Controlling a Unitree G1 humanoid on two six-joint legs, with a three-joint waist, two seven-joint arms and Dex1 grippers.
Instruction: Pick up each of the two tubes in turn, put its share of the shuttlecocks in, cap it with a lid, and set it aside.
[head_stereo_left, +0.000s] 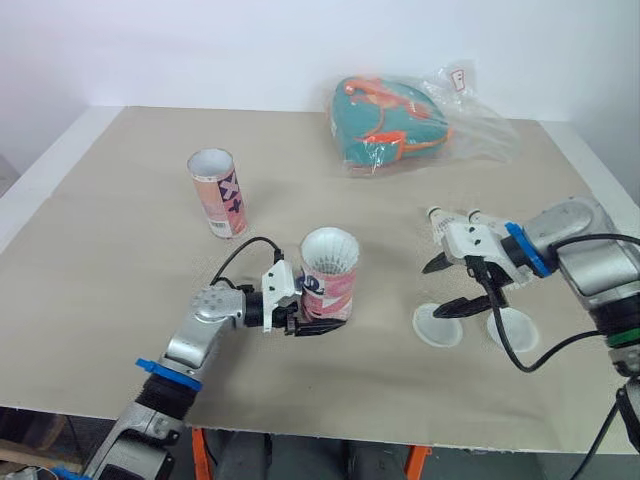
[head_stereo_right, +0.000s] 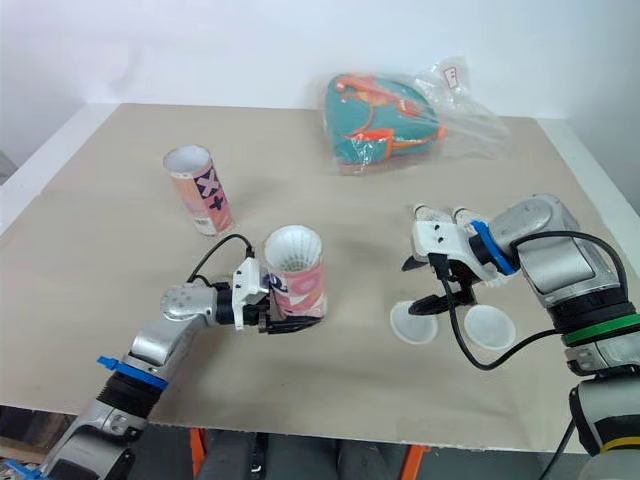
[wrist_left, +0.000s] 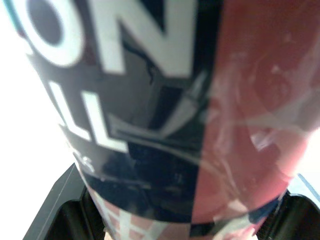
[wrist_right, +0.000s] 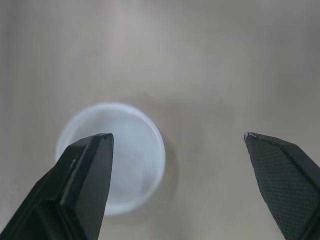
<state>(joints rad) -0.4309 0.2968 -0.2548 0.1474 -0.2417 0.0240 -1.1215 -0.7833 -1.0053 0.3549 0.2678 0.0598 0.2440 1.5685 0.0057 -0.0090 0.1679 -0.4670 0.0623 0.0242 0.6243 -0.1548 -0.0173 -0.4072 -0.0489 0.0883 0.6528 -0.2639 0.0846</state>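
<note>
A pink and dark tube (head_stereo_left: 328, 290) stands upright at the table's front middle, with a white shuttlecock skirt (head_stereo_left: 330, 250) showing at its mouth. My left gripper (head_stereo_left: 318, 323) is shut on its lower part; in the left wrist view the tube's wall (wrist_left: 150, 100) sits between the fingers (wrist_left: 55, 210). A second tube (head_stereo_left: 218, 192) stands open to the far left. Two white lids (head_stereo_left: 438, 326) (head_stereo_left: 512, 330) lie flat at the front right. My right gripper (head_stereo_left: 432, 291) hangs open just above the left lid (wrist_right: 117, 155), holding nothing.
A clear plastic bag holding a teal and orange item (head_stereo_left: 400, 125) lies at the far middle right. The table's front edge (head_stereo_left: 350, 425) runs close below both grippers. Cables trail from both wrists.
</note>
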